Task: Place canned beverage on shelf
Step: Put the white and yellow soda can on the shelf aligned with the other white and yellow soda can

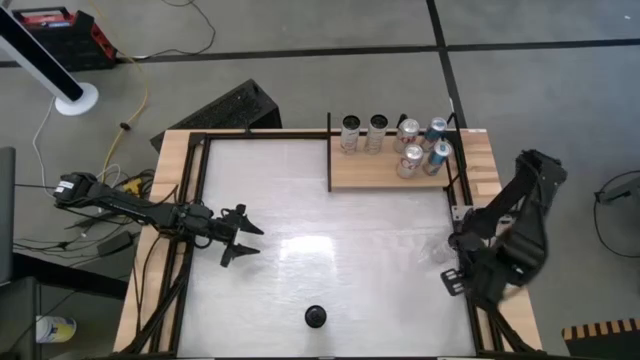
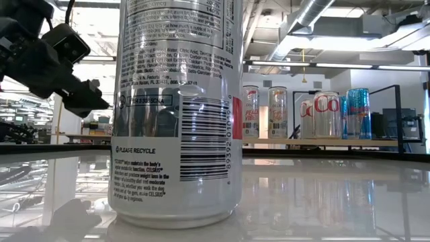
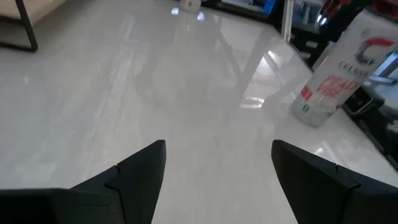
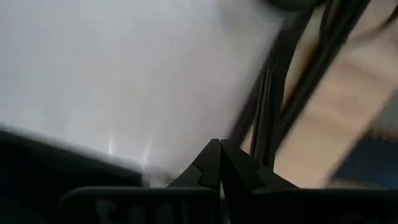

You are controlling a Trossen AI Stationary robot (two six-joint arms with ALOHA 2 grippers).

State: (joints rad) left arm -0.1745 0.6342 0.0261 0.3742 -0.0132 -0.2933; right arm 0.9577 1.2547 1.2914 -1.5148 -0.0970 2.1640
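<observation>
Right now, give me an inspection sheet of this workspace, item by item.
Surface: glossy white tabletop, wood border.
Job's things: one white can upright at the near edge; shelf at the far right holds six cans.
Clutter: a clear plastic item on the table by the right gripper.
Grippers: left gripper open, empty, over the table's left side; right gripper shut, empty, at the right edge.
Cables: bundles along both table sides; loose leads on the floor.
Surroundings: grey floor, black box behind the table.
</observation>
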